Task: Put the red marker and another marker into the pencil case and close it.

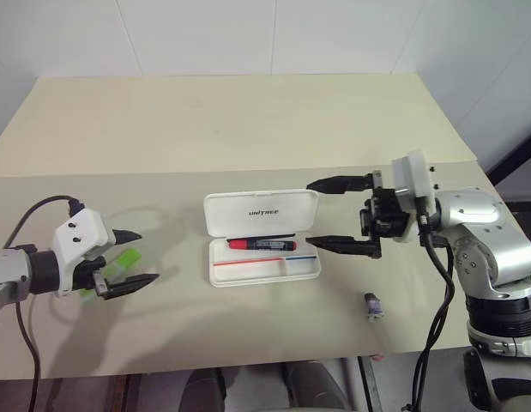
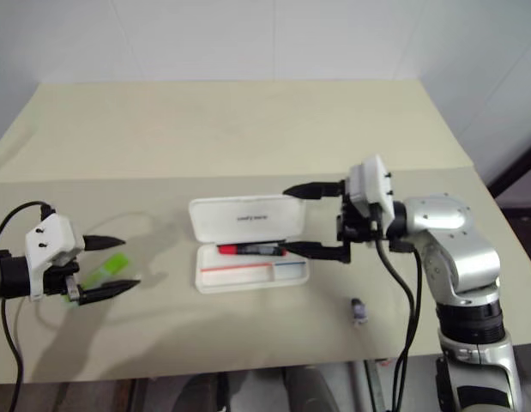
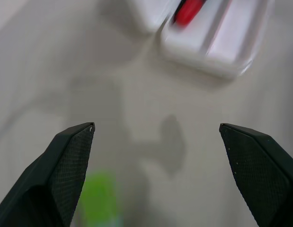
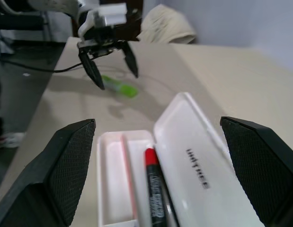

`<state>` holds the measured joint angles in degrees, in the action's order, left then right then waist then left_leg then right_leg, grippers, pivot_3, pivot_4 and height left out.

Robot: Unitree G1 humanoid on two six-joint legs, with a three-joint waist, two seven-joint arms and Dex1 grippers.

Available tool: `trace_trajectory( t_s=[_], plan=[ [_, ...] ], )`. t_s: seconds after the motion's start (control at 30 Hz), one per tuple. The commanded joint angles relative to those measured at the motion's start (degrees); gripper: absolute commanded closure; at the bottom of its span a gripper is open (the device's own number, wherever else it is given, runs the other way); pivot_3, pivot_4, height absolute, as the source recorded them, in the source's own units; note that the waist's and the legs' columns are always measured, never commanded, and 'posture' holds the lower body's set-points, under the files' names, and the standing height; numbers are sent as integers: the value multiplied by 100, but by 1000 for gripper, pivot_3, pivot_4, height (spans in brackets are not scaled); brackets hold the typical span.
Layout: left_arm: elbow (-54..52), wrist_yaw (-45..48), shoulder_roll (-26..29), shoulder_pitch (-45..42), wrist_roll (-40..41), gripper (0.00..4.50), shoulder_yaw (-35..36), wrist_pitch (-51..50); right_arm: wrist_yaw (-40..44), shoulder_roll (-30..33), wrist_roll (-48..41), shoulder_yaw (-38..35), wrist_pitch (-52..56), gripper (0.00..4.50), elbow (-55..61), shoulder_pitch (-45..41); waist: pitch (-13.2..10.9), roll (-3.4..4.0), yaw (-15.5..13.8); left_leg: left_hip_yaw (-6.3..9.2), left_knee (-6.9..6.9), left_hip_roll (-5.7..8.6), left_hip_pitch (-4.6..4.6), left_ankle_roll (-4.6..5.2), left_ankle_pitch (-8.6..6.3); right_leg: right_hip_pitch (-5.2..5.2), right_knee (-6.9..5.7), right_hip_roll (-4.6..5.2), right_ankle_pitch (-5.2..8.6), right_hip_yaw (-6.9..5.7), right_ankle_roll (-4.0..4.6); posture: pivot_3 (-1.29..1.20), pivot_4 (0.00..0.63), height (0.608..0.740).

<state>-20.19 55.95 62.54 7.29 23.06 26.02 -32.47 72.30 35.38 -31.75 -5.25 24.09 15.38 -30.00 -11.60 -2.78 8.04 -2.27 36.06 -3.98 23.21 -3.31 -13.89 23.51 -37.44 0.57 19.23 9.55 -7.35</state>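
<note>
The pencil case point(image 1: 262, 238) lies open in the middle of the surface point(image 1: 248, 120), lid back, and the red marker point(image 1: 262, 245) is lying inside the tray! Just beside the case, the right pincer point(image 1: 321, 213) hangs spread wide, gripping nothing. Over on the far left, the left pincer point(image 1: 135, 258) gapes fully too, empty, right by the green marker point(image 1: 126, 261) resting on the surface. A small grey stub point(image 1: 373, 305) sits near the front edge.

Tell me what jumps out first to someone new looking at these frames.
The white pencil case lies open mid-table, with the red marker already in its tray. The open right gripper hangs just beside the case. At the table's left the open left gripper straddles the green marker.
</note>
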Motion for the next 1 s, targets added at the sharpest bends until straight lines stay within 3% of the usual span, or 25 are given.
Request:
trace_trajectory(
  t_s=[0.03, 0.23, 0.5, 0.8, 0.9, 1.0],
  plan=[
    [-42, -72, 363, 130, -264, 0, 320, -500, 198, 294, -262, -428, -214, 30, -224, 107, -1, -1, -6, 0, 0, 0, 1, 0, 0, 0, 2, 1, 0, 0, 0, 0, 150, 740],
    [-47, 22, 839, 490, -615, 0, 380, -1193, 510, 832, 10, -544, -692, 30, -935, 362, -1, -1, -18, -3, -6, 4, 2, 1, -1, -1, 11, 7, 2, 0, 3, 0, 150, 740],
    [-69, -37, 1136, 771, -1060, 0, -6, -1588, 232, 713, 55, -397, -928, 30, -751, 549, -3, 2, 0, -4, -9, 0, -1, 1, -1, 4, 2, 1, 3, 3, 4, 0, 150, 740],
    [136, -351, 1137, 444, -1439, 0, -671, -1514, -54, 772, -6, -567, -920, 30, -499, 850, -3, 3, -30, -4, -8, 2, 0, 0, -1, 2, 4, 4, 3, 2, 4, 0, 150, 740],
    [193, -434, 1052, 213, -1477, 613, -862, -1491, -127, 791, -57, -619, -912, 0, -424, 915, -5, 10, -52, -5, -3, 4, -2, 1, 0, -1, 1, 5, 1, 3, 2, 0, 150, 740],
    [228, -458, 1016, 51, -1489, 1534, -981, -1495, -149, 827, -97, -688, -920, 0, -400, 981, -5, 11, -105, -3, 1, 5, -9, 9, 6, -6, -2, 5, 0, 3, 6, 0, 150, 740]
  ],
)
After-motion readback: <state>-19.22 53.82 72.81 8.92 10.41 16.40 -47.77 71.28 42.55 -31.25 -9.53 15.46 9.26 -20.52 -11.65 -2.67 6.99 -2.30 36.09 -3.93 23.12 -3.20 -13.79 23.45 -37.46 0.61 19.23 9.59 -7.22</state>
